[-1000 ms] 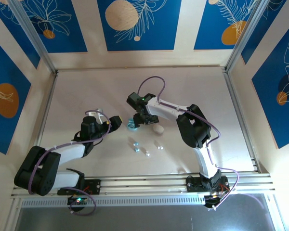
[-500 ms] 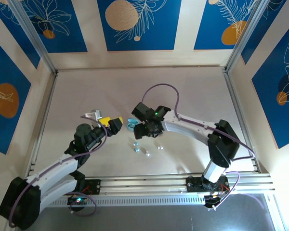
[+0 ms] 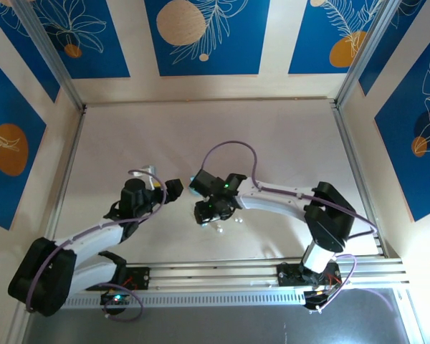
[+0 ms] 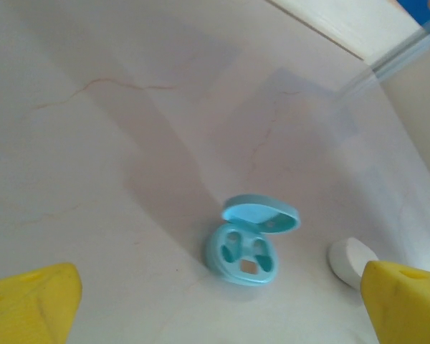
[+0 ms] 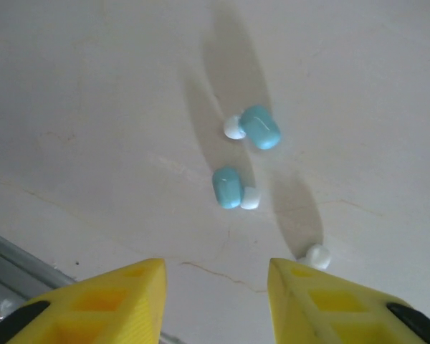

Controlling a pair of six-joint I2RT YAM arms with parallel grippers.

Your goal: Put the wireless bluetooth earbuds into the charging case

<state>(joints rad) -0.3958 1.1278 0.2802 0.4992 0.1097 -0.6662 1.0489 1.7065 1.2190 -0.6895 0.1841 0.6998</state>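
The charging case [image 4: 245, 251] is teal and lies open on the table, its lid [image 4: 262, 214] up and both sockets empty. My left gripper [image 4: 218, 315] hangs open in front of it, the case lying between and beyond its yellow fingertips [image 4: 36, 301]. From above, the left gripper [image 3: 173, 188] is just left of the case [image 3: 194, 184]. Two pale blue earbuds [image 5: 260, 127] [image 5: 228, 187] with white tips lie ahead of my right gripper [image 5: 215, 287], which is open and holds nothing. A white bud [image 5: 317, 256] lies by its right finger [image 5: 330, 301]. The right gripper [image 3: 204, 212] points down over them.
A white oval case [image 4: 350, 258] lies right of the teal one, partly behind my left gripper's right finger. Two small white buds [image 3: 219, 228] [image 3: 237, 219] lie near the right gripper. The right arm [image 3: 272, 201] stretches across the middle of the table.
The right gripper has moved from beside the teal case toward the near side, over the loose buds, and its jaws have narrowed. The left arm shifted slightly and stays open.
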